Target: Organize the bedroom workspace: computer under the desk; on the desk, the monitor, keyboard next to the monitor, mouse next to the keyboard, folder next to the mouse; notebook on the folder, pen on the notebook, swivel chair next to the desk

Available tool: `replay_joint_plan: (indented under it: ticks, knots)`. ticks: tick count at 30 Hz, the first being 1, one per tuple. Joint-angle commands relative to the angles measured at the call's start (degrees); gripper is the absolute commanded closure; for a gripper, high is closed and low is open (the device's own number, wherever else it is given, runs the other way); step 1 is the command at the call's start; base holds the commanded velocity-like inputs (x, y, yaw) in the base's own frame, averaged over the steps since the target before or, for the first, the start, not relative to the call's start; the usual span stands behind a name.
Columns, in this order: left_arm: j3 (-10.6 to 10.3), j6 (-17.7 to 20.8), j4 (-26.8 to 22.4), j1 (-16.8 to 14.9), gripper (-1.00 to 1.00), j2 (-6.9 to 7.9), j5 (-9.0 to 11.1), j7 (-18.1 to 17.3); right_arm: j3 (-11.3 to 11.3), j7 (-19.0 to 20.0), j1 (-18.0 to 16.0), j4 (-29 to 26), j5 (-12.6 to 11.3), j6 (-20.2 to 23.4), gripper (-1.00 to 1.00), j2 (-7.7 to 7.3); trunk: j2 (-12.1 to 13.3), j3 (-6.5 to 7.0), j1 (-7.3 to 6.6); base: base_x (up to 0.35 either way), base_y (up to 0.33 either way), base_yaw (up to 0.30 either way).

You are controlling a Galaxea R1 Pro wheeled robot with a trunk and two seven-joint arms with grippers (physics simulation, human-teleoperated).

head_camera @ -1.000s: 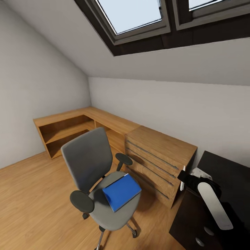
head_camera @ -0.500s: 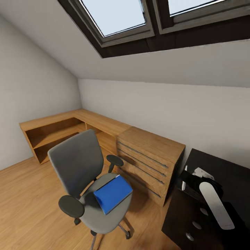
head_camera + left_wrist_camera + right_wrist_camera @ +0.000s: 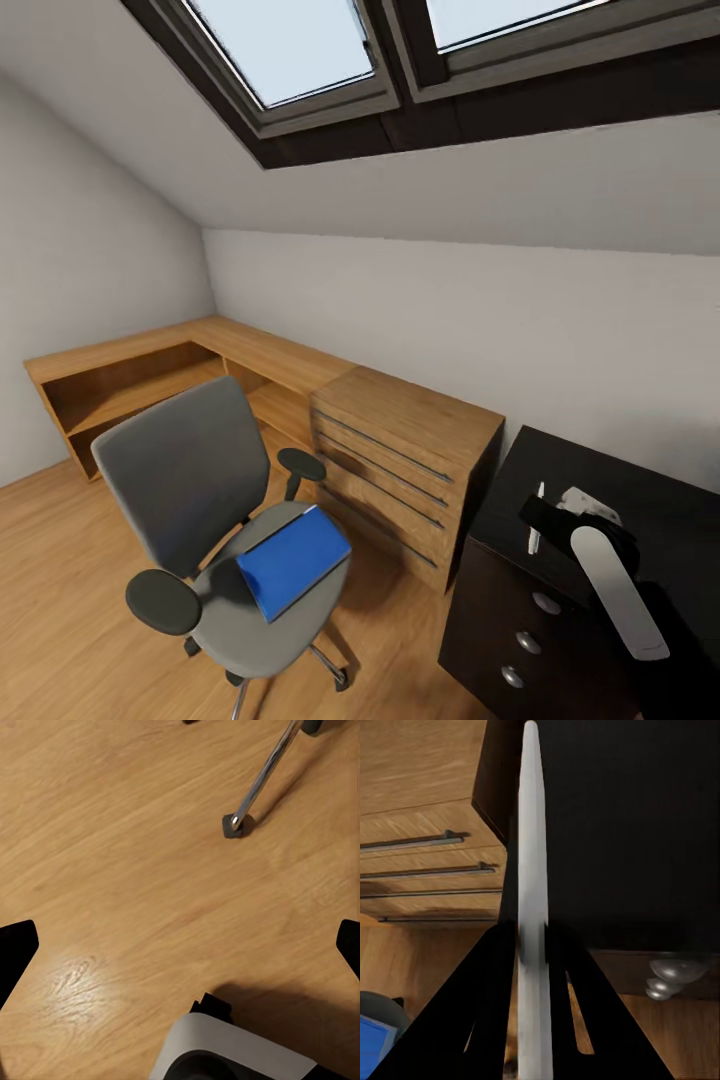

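Observation:
The grey swivel chair stands on the wood floor with the bright-blue folder lying flat on its seat. To its right is the black-topped desk with round silver drawer knobs. My right gripper hangs over the desk's near corner, shut on the slim white pen. In the right wrist view the pen runs straight out between the two black fingers. My left gripper is open above the floor, close to a chrome chair leg.
A light-wood chest of drawers with long bar handles stands between chair and desk. A low wooden shelf unit runs along the far walls. Sloped ceiling with skylights overhead. Open floor lies left of the chair.
The whole head view has shifted: the camera turned right, bringing more of the desk and its drawer knobs in. The right gripper keeps the pen; chair and folder have not moved.

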Motion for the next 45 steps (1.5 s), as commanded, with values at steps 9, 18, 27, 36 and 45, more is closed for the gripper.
replay_joint_plan:
  ticks: [9, 18, 27, 36, 45]
  knots:
    - [-0.33, -0.27, -0.1, 0.01, -1.0, 0.07, 0.52, 0.43, 0.05, -0.16, -2.12, 7.22, 4.71, -0.42, 1.0, 0.03, -0.05, -0.06, 0.01, 0.014, -0.06, -0.001]
    - [-0.25, -2.56, -0.1, 0.01, -1.0, 0.01, 0.51, 0.43, 0.15, 5.82, -7.97, 22.17, 13.27, -3.79, 1.0, 0.1, -0.05, -0.06, 0.01, 0.082, -0.032, 0.0]
    - [-0.25, -3.07, -0.11, 0.01, -1.0, 0.0, 0.52, 0.43, 0.23, 12.75, -13.88, 36.67, 15.47, -7.73, 1.0, 0.12, -0.05, -0.06, 0.01, 0.063, -0.005, 0.0]
    - [-0.19, -3.14, -0.11, 0.01, -1.0, -0.02, 0.48, 0.5, 0.54, 21.01, -19.59, 51.99, 21.92, -13.01, 1.0, 0.73, -0.05, -0.06, 0.01, 0.088, 0.0, 0.0]
    - [-0.16, -3.17, -0.11, 0.01, -1.0, -0.02, 0.43, 0.47, 0.62, 21.79, -21.5, 58.45, 22.9, -15.52, 1.0, 2.6, -0.05, -0.06, 0.01, 0.005, 0.0, 0.0]
